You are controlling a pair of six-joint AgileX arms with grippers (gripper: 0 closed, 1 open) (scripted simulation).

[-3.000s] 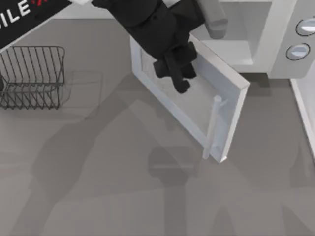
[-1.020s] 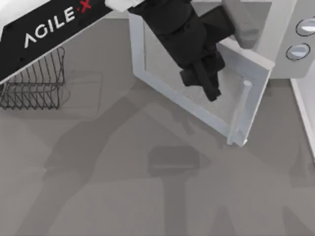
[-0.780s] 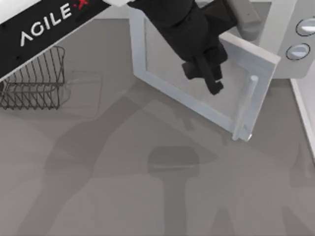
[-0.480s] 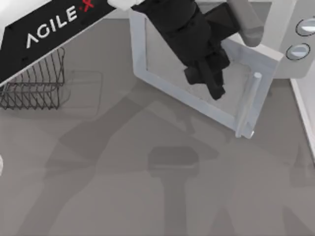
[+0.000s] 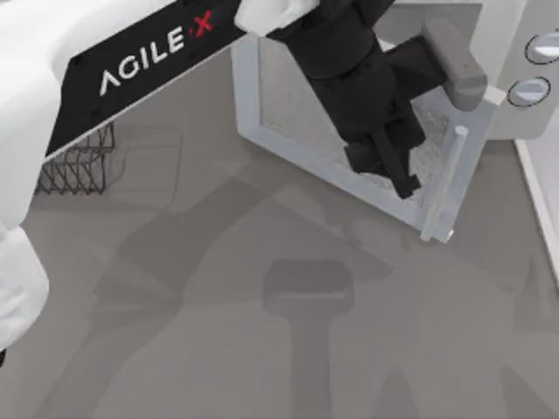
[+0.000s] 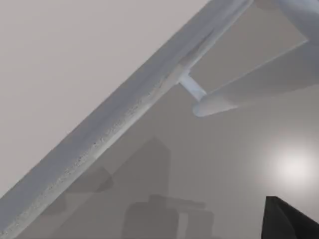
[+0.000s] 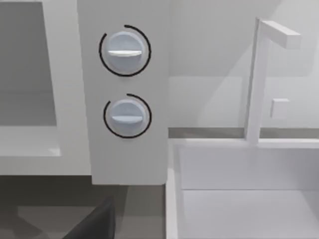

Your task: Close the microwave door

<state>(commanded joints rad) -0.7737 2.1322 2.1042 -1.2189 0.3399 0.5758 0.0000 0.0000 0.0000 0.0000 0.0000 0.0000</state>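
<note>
One left gripper [image 5: 403,182] against microwave door [image 5: 288,105]; ajar

Top view looks straight down on table [image 5: 218,349], far-right microwave [image 5: 502,61]. Left wrist view sits close against microwave door [image 6: 99,134] edge, facing table. Right wrist view faces microwave knobs [image 7: 124,50] from near; shared: microwave.

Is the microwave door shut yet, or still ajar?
Ajar: the microwave door angles out from the microwave, handle edge off the front; the left gripper is against its pane.
</note>
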